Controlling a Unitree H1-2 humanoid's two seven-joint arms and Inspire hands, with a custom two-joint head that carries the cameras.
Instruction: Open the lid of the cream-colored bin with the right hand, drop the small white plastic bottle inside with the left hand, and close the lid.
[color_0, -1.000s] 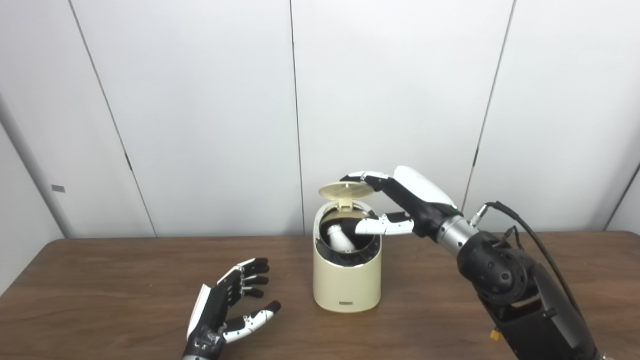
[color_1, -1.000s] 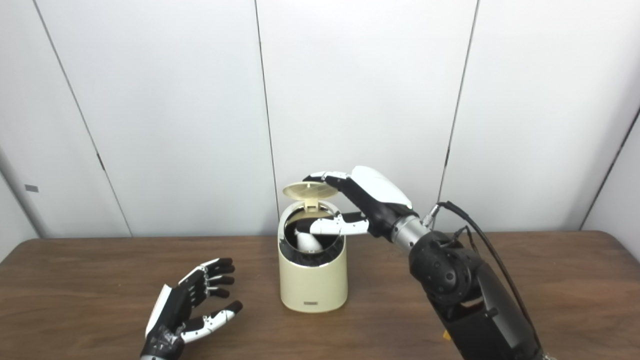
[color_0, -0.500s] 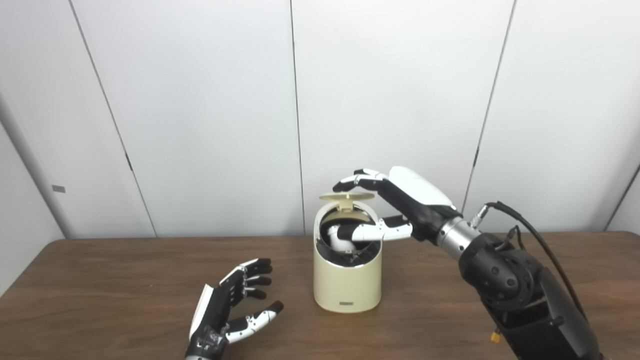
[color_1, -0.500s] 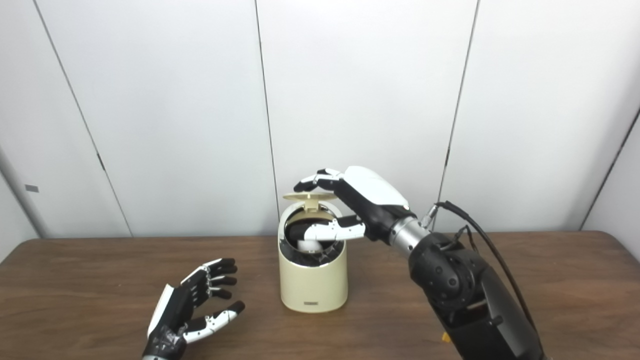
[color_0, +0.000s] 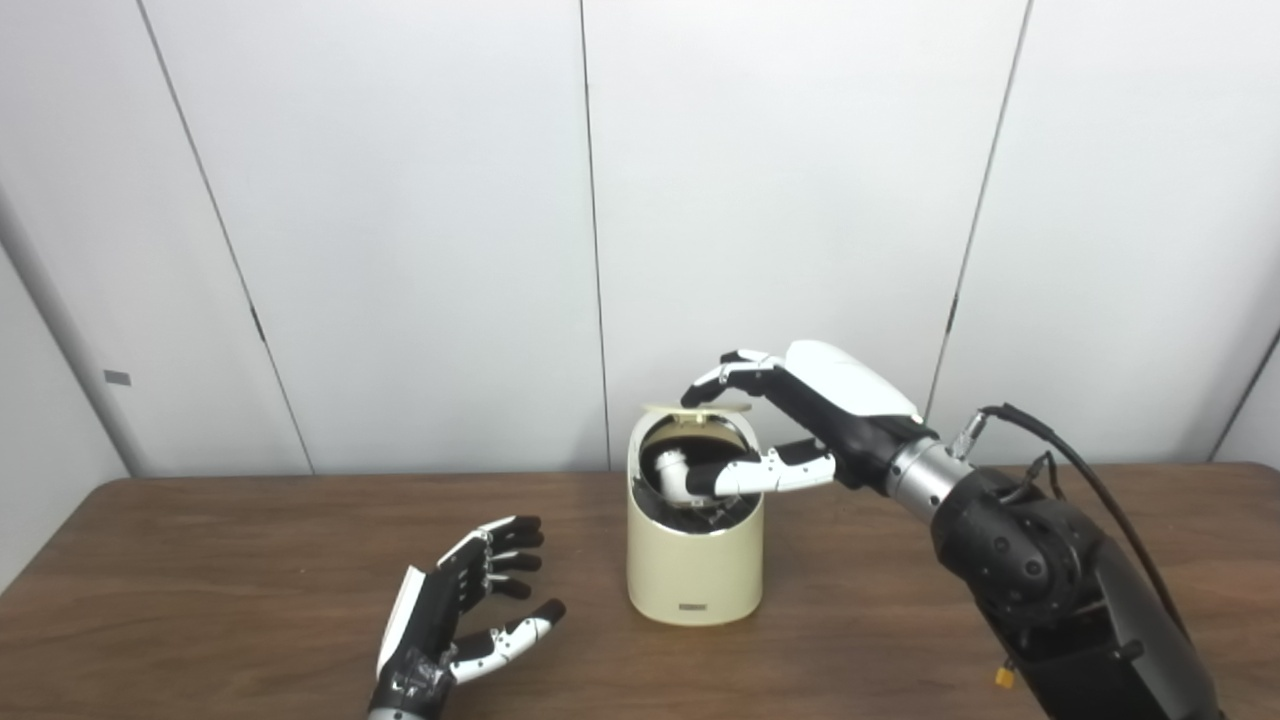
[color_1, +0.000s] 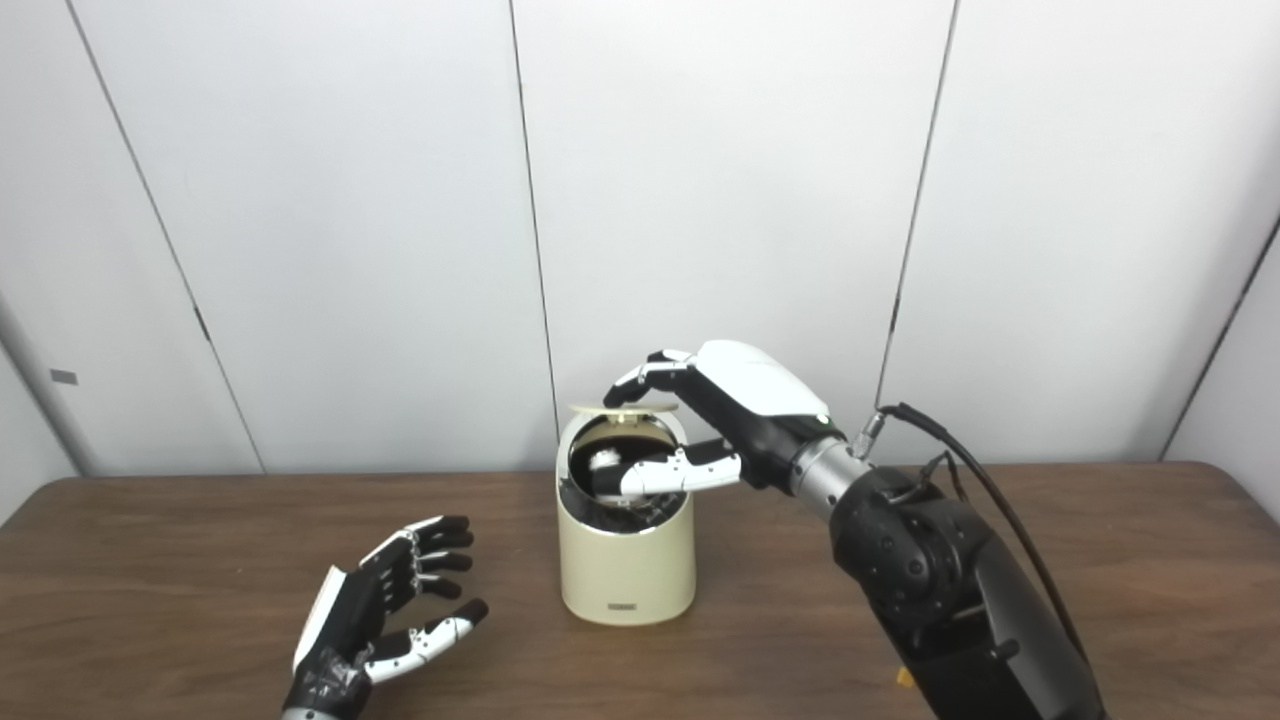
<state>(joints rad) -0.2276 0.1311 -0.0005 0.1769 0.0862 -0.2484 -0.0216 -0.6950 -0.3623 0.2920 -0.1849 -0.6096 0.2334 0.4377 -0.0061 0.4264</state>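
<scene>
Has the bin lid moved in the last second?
Yes. The lid has swung down toward the cream bin, which hasn't shifted on the table; it's now edge-on just above the rim, right robot hand on top of it.

Both head cameras are looking forward and slightly down across the table (color_0: 200, 560) toward the panelled wall (color_0: 400, 200), from a moderate distance. The right eye view is sitting a little to the right, so the bin (color_1: 625, 560) is appearing further left there. Both are sharing nearly the whole scene.
</scene>
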